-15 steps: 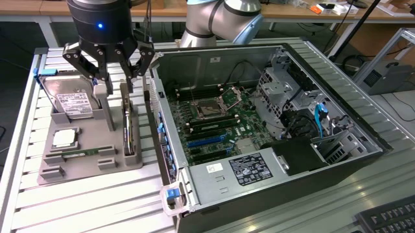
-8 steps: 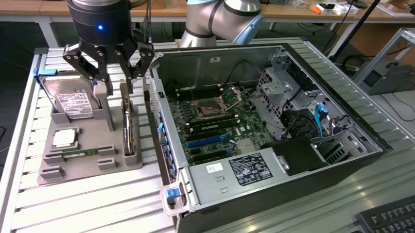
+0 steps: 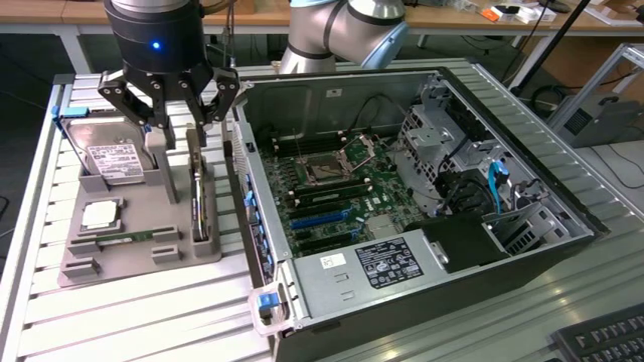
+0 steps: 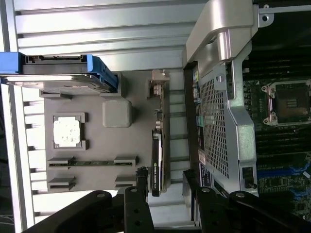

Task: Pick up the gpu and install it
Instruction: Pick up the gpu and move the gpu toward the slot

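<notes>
Your tool [image 3: 173, 130] is partly open and holds nothing. In the exterior view you see it hanging over the far end of the grey holder [image 3: 131, 256], close above the gpu [image 3: 201, 197]. The gpu stands on its long edge in a slot on the side of the holder nearest the computer case [image 3: 423, 226].

In the wrist view, the tool [image 4: 165, 189] has its dark fingers [image 4: 137, 204] on either side of one end of the gpu [image 4: 156, 160], with a gap showing on both sides. You cannot tell from either view whether a fingertip touches the card.

The exterior view gives you the whole open case lying on the ribbed surface [image 3: 30, 302], with its motherboard [image 3: 332, 192], its labelled power supply [image 3: 387, 260] and the arm [image 3: 342, 30] behind it.

The wrist view looks straight down on the holder [image 4: 97, 184] and shows how it is laid out. There is a hard drive [image 4: 63, 80] with blue rails at one end, and a processor chip [image 4: 66, 132] and a RAM stick [image 4: 92, 163] in their own recesses. A plain grey block [image 4: 116, 113] sits between them and the gpu.
</notes>
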Available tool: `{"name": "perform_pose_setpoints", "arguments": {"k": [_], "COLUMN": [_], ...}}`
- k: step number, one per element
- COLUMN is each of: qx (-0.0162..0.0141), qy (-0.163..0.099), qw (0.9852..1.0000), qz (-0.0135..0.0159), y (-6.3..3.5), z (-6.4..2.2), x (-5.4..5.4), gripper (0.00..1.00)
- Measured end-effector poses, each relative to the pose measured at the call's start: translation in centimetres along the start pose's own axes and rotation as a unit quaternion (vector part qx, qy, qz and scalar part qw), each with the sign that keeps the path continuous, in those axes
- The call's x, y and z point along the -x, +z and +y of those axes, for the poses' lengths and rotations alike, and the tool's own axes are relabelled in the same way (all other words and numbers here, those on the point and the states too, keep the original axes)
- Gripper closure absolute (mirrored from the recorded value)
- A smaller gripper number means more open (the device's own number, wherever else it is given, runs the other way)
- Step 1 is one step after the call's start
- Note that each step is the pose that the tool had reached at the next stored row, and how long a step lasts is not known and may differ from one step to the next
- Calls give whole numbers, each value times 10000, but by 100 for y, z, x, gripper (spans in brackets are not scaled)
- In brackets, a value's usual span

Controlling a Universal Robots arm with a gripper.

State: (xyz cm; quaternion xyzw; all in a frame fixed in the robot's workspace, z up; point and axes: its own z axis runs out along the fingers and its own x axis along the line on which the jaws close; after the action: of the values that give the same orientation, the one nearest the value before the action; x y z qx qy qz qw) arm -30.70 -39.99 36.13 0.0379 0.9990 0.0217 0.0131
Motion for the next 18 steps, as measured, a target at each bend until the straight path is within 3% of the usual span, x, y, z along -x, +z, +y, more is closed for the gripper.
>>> {"name": "perform_pose_setpoints", "arguments": {"k": [18], "qx": [0], "qy": [0], "qw": [10000], "qz": [0], "y": [73], "z": [-4], "x": [-6], "gripper": [58]}}
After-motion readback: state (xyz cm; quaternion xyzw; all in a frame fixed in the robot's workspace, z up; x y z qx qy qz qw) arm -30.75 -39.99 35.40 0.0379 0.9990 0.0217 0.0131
